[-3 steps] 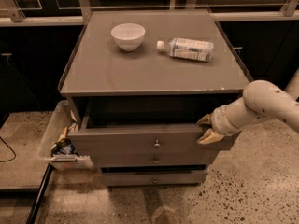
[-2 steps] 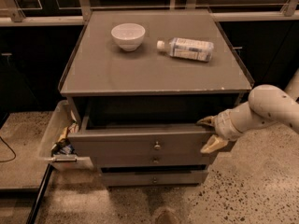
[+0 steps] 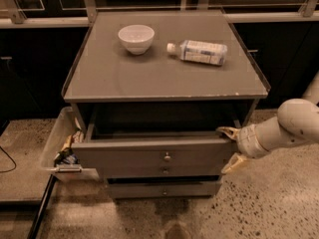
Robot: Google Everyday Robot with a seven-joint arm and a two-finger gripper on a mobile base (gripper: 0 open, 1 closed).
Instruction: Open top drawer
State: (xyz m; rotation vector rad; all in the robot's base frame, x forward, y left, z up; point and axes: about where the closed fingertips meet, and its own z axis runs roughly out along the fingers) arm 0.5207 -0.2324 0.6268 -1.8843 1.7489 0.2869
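Observation:
The top drawer [image 3: 134, 156] is a wide grey drawer with a small round metal knob [image 3: 167, 157] at the centre of its flat front. It is pulled partway out of the grey cabinet [image 3: 164, 78], and its dark interior shows behind the front panel. My gripper [image 3: 230, 148] is at the drawer's right end, on a white arm coming in from the right. One yellowish finger [image 3: 227, 131] lies at the top right corner of the front panel and the other [image 3: 232, 164] hangs below, so the fingers stand spread apart around that edge.
A white bowl [image 3: 136, 38] and a lying plastic bottle [image 3: 199, 52] rest on the cabinet top. Two lower drawer fronts [image 3: 164, 188] sit under the top drawer. A clear bin [image 3: 62, 148] with small items hangs at the cabinet's left side. Speckled floor lies to the right.
The drawer has slid further out toward the camera. My gripper has moved with its right end, a little down and to the right.

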